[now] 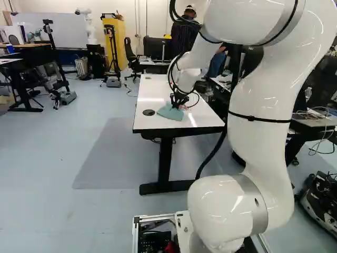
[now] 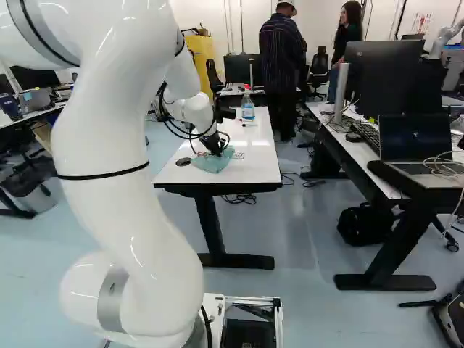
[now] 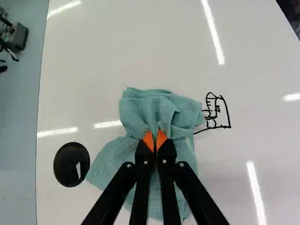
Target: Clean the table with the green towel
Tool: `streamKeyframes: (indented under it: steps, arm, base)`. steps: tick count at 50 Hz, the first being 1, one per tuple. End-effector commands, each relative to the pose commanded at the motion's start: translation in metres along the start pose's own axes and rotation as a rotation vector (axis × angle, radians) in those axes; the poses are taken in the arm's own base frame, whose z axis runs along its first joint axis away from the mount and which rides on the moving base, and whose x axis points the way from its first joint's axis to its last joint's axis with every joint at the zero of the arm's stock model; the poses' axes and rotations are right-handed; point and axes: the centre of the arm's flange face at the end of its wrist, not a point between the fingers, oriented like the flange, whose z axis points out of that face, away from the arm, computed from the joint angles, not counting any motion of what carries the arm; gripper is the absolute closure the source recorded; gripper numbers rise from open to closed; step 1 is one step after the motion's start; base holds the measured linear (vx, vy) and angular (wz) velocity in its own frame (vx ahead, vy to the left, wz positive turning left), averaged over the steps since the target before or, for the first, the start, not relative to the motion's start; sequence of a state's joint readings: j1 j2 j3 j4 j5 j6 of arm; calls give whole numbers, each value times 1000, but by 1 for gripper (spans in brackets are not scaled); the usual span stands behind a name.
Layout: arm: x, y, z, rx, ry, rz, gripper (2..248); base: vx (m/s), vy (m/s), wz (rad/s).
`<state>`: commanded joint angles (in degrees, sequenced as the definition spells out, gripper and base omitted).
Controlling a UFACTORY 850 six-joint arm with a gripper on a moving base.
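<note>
Pinching a bunched fold of green towel [image 3: 152, 105] tight in the gripper [image 3: 155, 140], down on the white table [image 3: 117, 56], right up by the black drawing [image 3: 217, 110] and close to the round black disc [image 3: 71, 164]. Careful here! Gripping just that one fold, so liable to lose it if dragged too hard. Could bunch up and skip over the drawing under uneven pressure, or smear instead of wiping clean. Might knock the disc with too wide a sweep, too.

Bright; white glare streaks [image 3: 213, 32] on tabletop [image 3: 117, 61]; soft shadow [image 1: 113, 163] on floor [image 1: 42, 200].
</note>
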<state>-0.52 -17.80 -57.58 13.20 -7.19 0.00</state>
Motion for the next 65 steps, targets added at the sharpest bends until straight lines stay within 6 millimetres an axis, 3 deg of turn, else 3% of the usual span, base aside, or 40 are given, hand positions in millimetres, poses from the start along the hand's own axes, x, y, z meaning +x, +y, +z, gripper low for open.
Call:
streamKeyframes:
  steps: [52, 65]
  arm:
    - [27, 88, 2, -83, 31, 136, 222]
    - [44, 93, 14, -85, 45, 141, 222]
  base:
    - [0, 0, 0]
    - [0, 0, 0]
